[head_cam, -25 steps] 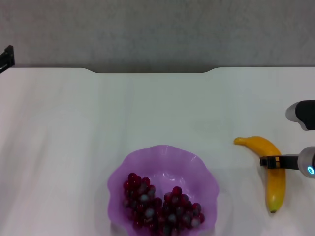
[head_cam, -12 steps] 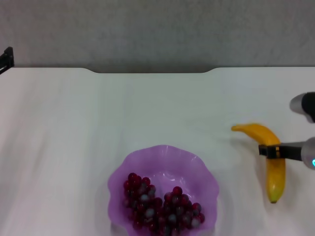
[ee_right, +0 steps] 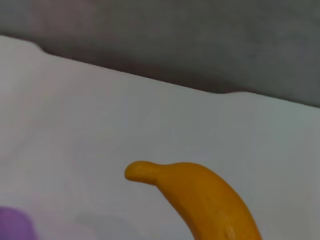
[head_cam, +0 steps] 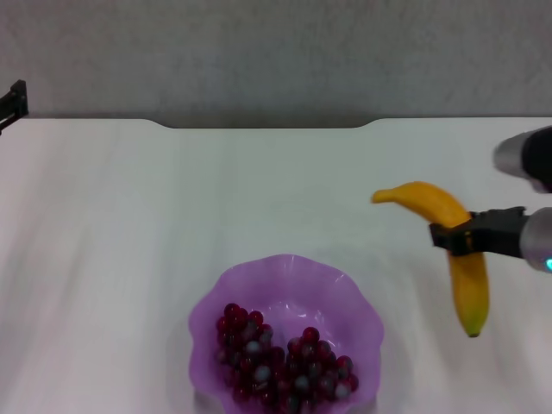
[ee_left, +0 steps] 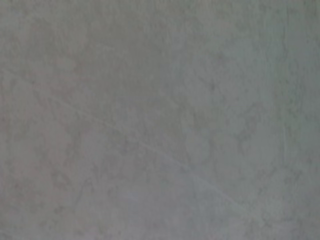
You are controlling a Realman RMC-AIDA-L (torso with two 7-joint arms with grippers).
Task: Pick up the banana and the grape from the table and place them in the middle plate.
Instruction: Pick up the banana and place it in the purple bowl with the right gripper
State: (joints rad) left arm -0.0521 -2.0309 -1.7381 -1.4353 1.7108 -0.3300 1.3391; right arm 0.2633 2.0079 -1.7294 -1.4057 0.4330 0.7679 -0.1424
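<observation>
Black right gripper [head_cam: 450,236] at the right side of the white table [head_cam: 129,224], pinched across the middle of the yellow-orange banana [head_cam: 457,250], fruit lifted clear of the surface, to the right of the purple scalloped plate [head_cam: 285,280]. Dark red grape bunch [head_cam: 285,362] inside that plate. Left gripper [head_cam: 12,102] parked at the far left edge, finger state impossible to tell.

Bare table [head_cam: 285,198] lies between the banana [head_cam: 448,233] and the middle plate [head_cam: 285,285], whose right half holds fewer grapes [head_cam: 285,358].
</observation>
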